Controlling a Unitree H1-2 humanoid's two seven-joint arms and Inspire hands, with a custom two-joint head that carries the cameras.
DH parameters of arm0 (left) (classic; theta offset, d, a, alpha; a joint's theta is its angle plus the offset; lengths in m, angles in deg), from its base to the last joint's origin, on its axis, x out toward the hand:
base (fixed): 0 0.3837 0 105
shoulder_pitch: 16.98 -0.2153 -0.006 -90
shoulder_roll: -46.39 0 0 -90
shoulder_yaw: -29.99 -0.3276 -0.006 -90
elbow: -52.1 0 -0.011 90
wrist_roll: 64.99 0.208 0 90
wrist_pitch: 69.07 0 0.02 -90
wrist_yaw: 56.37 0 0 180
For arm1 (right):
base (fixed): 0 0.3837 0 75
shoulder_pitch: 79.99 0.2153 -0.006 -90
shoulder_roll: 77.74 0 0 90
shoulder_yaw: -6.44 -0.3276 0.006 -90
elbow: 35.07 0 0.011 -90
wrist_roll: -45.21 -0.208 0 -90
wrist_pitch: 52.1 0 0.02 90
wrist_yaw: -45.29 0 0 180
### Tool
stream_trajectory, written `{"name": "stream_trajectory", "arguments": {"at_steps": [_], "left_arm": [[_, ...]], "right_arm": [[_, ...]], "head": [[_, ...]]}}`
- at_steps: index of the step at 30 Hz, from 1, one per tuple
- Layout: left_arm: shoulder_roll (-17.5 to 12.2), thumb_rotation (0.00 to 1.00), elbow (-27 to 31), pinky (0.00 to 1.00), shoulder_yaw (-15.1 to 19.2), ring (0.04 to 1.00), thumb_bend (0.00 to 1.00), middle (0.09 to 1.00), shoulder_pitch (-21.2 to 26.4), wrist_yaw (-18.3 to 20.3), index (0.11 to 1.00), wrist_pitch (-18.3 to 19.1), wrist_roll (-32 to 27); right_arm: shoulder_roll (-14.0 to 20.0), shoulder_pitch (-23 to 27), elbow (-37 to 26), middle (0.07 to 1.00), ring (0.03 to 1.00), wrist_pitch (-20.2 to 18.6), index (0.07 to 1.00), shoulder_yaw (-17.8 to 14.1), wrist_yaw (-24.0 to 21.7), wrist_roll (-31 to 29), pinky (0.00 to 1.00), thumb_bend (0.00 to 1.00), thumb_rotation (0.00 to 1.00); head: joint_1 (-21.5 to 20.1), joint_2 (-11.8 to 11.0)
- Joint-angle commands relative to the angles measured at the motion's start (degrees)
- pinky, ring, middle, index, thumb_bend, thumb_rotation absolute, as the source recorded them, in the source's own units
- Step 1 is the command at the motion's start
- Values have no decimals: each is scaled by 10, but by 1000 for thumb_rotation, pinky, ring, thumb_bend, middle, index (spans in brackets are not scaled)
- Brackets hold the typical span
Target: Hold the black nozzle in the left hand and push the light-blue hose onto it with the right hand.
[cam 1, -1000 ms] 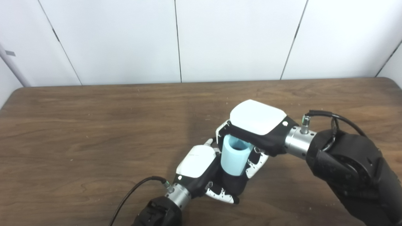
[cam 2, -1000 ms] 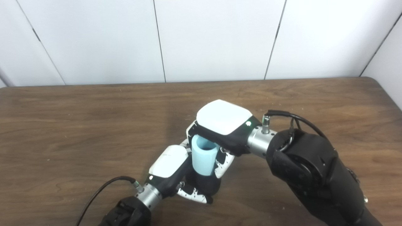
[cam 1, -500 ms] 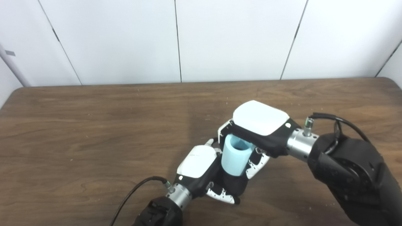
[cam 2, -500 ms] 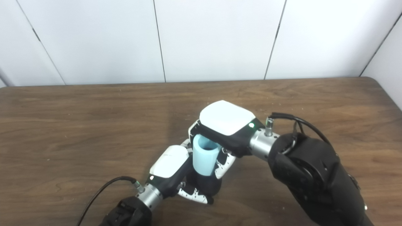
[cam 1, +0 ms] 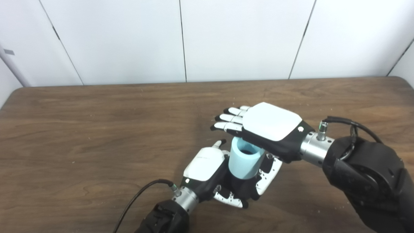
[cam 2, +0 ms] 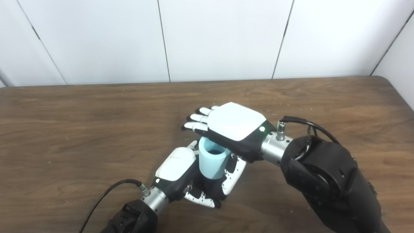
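Standing upright near the front middle of the tabletop (cam 1: 81, 129), the light-blue hose (cam 1: 243, 162) was a short, stubby tube with its open mouth facing up and a dark hollow showing inside. Its lower end sat over the black nozzle (cam 1: 241, 191), of which only a dark stub showed beneath the blue, wrapped by the left hand (cam 1: 216, 176). That hand was curled closed around the nozzle's base, white back turned up, fingertips poking out below and to the right of the stub. How far the hose had slid down the nozzle could not be made out, since the joint was hidden by the fingers.

Above it, the right hand (cam 1: 258, 124) was flat and spread, fingers (cam 1: 230, 118) stretched out toward the left and away from the robot, gripping nothing. Its palm hovered over the hose's rim, with the heel of the hand covering the far right edge of the opening; whether palm and rim actually touched was not clear from either view.

What mattered was the line-up: the hose's long axis ran roughly vertical, the palm lay behind and to the right of its top, and the nozzle was braced underneath. To my eye a straight downward press with the flat palm would seat it further, provided the palm first moved squarely over the mouth and the left hand kept the nozzle from tipping.
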Motion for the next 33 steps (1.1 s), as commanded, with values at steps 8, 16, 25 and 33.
{"name": "stream_trajectory", "arguments": {"at_steps": [8,16,25,33], "left_arm": [[-7,0,-36,1000,-22,695,521,484,-23,46,494,9,17],[-8,0,-40,1000,-21,694,521,484,-23,43,494,7,16],[-10,0,-42,1000,-17,691,521,484,-21,44,494,8,14],[-11,0,-41,1000,-13,691,522,484,-21,44,494,9,10]], "right_arm": [[2,18,-11,975,1000,10,910,-30,7,-22,1000,1000,373],[1,11,-39,942,980,-6,899,-84,26,-52,982,856,583],[11,-35,-68,998,1000,19,920,-119,70,-99,998,722,731],[25,-63,-93,1000,1000,9,950,-124,58,-111,987,729,795]], "head": [[1,1],[1,2],[-1,2],[2,3]]}}
